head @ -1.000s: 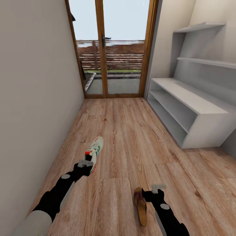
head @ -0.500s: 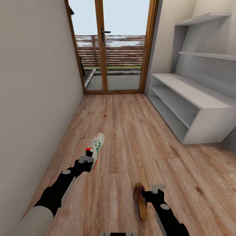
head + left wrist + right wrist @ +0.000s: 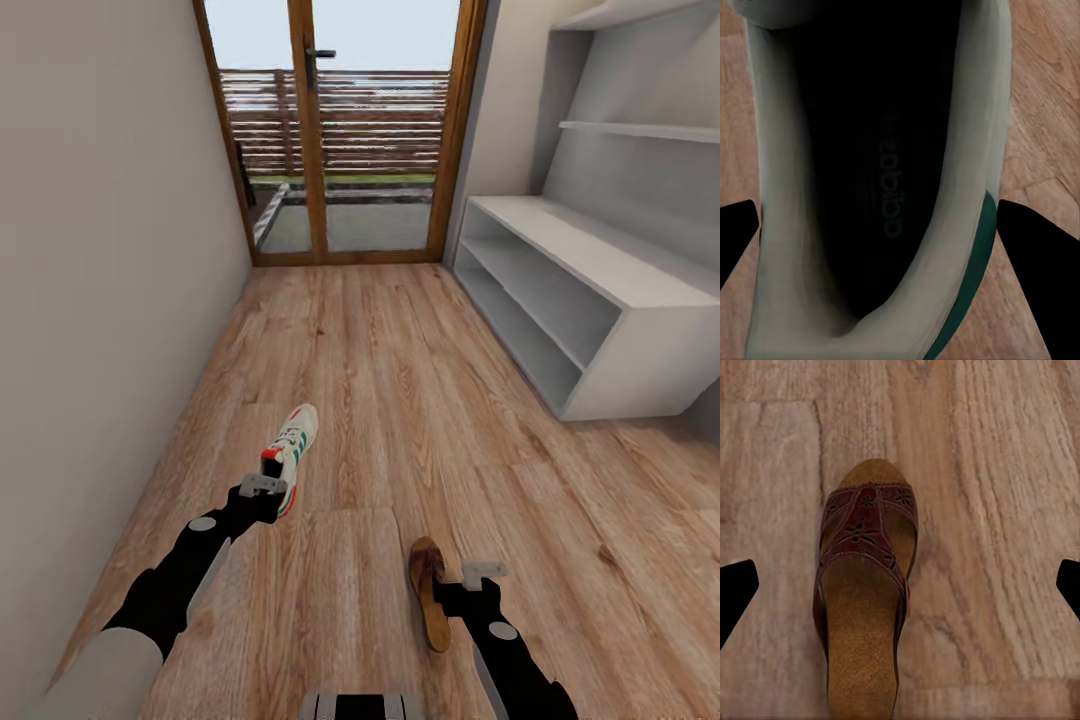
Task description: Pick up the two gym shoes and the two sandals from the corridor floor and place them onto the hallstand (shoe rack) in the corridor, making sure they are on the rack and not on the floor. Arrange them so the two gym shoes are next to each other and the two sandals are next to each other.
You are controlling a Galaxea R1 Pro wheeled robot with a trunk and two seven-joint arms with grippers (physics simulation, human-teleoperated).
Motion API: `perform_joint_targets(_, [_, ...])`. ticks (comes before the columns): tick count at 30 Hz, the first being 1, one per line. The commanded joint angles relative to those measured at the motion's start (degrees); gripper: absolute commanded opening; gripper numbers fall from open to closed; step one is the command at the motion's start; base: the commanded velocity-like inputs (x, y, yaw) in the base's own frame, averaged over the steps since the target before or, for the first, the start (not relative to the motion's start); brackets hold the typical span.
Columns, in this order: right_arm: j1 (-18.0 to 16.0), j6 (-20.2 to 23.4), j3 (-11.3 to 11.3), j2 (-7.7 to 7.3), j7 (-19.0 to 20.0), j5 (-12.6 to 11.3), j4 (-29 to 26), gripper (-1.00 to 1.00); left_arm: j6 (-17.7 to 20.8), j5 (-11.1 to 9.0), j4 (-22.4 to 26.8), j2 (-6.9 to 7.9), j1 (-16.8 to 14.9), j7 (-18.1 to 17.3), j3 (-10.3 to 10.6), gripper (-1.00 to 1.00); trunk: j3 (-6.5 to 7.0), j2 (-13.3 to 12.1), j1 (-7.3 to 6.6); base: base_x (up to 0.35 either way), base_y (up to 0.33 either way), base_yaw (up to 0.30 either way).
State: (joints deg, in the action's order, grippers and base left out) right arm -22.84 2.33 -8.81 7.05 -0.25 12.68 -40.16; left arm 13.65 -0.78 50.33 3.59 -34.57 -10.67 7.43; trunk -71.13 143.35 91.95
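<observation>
Straddling gym shoe (image 3: 291, 457) at 7 o'clock and sandal (image 3: 429, 592) at 6 o'clock on corridor floor (image 3: 420, 400), both jaws apart, risking off-centre closure tipping either before hallstand (image 3: 600, 330) at 2 o'clock.

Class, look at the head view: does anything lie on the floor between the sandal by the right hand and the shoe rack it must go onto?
Nothing visible does. Bare floor runs from the sandal beside the right hand to the rack; the sneaker lies off to the left.
</observation>
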Motion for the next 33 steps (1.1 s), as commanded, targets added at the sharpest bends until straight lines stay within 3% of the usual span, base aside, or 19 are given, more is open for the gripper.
perform_joint_targets(1, [0.0,0.3,-0.2,0.07,0.0,0.6,-0.1,1.0,0.3,-0.6,0.3,-0.01,-0.1,-0.2,0.1,-1.0,-0.37,0.0,0.01,0.0,0.0,0.0])
perform_joint_targets(4, [0.0,0.2,-0.2,0.07,0.0,0.6,-0.1,1.0,0.4,-4.3,1.0,-0.25,-0.1,-0.2,0.2,-1.0,-1.3,0.1,0.09,0.0,0.0,0.0])
perform_joint_targets(10, [0.0,0.2,-0.2,0.07,0.0,0.6,-0.1,1.0,0.4,-6.0,1.0,-0.36,0.1,-0.3,0.3,-1.0,-3.18,0.2,0.24,0.0,0.0,0.0])
perform_joint_targets(33, [0.0,0.3,-0.2,0.07,0.0,0.6,-0.1,1.0,0.0,-5.8,0.2,-0.33,0.6,-0.7,0.4,-1.0,-10.37,0.5,0.83,0.0,0.0,0.059])
